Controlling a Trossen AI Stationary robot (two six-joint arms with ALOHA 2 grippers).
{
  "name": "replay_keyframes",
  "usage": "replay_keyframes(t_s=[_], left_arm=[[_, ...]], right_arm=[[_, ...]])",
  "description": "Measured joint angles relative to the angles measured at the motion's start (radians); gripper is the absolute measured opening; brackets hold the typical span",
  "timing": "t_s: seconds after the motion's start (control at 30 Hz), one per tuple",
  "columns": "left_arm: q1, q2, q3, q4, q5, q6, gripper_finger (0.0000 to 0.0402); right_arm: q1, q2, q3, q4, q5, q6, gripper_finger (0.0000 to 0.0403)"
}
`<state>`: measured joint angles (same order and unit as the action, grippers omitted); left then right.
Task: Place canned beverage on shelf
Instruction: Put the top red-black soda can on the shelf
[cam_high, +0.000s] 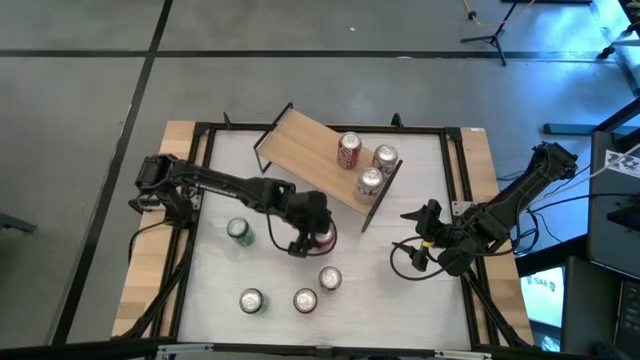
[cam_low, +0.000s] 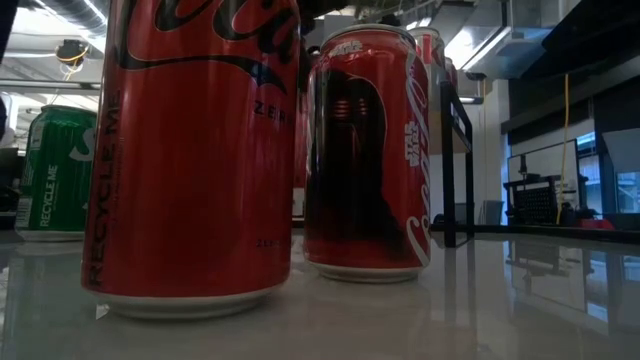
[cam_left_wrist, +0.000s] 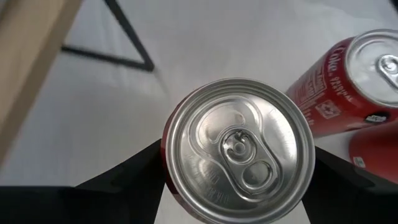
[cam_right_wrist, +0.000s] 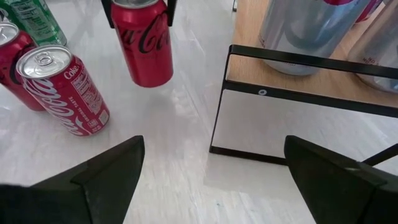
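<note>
The left gripper (cam_high: 318, 238) clasps an upright red aluminium can (cam_left_wrist: 239, 149) near the table's (cam_high: 420, 300) centre, beside the light-wood shelf (cam_high: 300, 150); the right gripper (cam_high: 418, 222), jaws apart, holds nothing.

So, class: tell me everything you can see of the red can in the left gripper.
The red can is a red Coca-Cola can with a silver lid, its pull tab unopened. It stands upright between the left gripper fingers, near the shelf front edge. In the right wrist view its base looks slightly above the white table.
</note>
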<state>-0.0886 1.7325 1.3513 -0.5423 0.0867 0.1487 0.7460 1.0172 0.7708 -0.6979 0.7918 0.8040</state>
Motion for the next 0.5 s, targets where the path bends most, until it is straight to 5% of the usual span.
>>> replay_keyframes(t_s=[0.5], left_arm=[[0.045,0.005,-0.007,0.003,0.174,0.363,0.0281]], right_arm=[[0.000,0.000,0.000,0.001,0.000,0.002,0.0381]])
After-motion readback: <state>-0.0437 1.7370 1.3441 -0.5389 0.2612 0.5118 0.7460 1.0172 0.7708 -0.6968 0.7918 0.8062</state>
